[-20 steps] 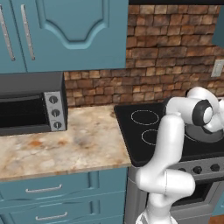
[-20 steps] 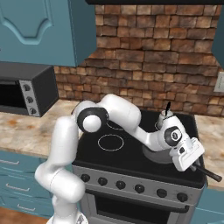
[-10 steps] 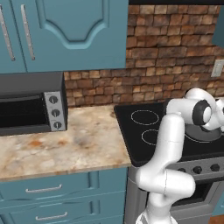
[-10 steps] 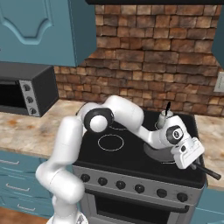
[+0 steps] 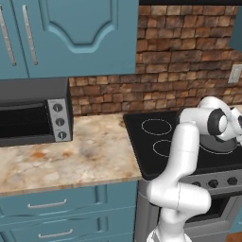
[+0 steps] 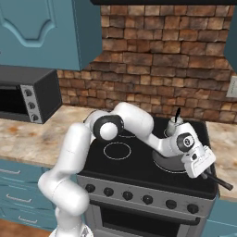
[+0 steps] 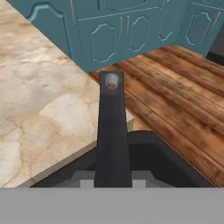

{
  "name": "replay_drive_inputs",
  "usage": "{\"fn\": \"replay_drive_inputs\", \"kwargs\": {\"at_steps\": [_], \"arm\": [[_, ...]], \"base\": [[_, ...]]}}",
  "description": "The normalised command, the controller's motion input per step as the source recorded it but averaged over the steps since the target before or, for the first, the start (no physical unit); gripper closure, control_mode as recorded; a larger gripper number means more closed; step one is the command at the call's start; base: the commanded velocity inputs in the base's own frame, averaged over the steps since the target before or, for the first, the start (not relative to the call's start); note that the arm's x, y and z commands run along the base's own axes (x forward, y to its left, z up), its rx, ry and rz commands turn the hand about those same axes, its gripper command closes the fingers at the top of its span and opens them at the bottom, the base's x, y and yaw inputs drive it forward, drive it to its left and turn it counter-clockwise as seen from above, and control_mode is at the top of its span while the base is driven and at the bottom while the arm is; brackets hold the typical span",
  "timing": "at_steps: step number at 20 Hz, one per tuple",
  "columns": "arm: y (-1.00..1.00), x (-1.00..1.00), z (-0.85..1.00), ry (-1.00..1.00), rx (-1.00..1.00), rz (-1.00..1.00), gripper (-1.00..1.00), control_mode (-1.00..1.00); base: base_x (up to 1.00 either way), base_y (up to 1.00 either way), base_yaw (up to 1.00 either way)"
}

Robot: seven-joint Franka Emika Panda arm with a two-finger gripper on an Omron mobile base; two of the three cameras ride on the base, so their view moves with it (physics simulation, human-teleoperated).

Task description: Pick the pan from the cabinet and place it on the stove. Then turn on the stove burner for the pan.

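- While the gripper (image 6: 207,172) is clamped on the handle, the pan (image 6: 172,163) lies on the stove (image 6: 139,162), right front burner.
- Letting go and turning the knob are left to do.

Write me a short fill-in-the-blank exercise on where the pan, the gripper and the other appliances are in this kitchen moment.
1. The gripper is shut on the pan's long black ____.
2. The pan sits over the ____, at its right front ring.
3. The toaster oven stands on the counter under the teal ____.
4. Behind the pan stands a small silver ____.

Missing words: handle; stove; cabinet; kettle
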Motion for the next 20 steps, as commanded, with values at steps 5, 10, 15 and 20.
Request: {"fn": "replay_drive_inputs", "kwargs": {"at_steps": [5,10,15,20], "arm": [[-0.02,0.06,-0.23,0.02,0.01,0.0,-1.0,-1.0],[0.0,0.05,-0.09,0.01,0.01,0.0,-1.0,-1.0],[0.01,-0.02,0.01,0.0,0.03,0.0,-1.0,-1.0],[0.18,-0.21,0.23,-0.01,0.0,0.0,-1.0,-1.0]], "base": [[0.0,0.0,0.0],[0.0,0.0,0.0],[0.0,0.0,0.0],[0.0,0.0,0.0]]}}
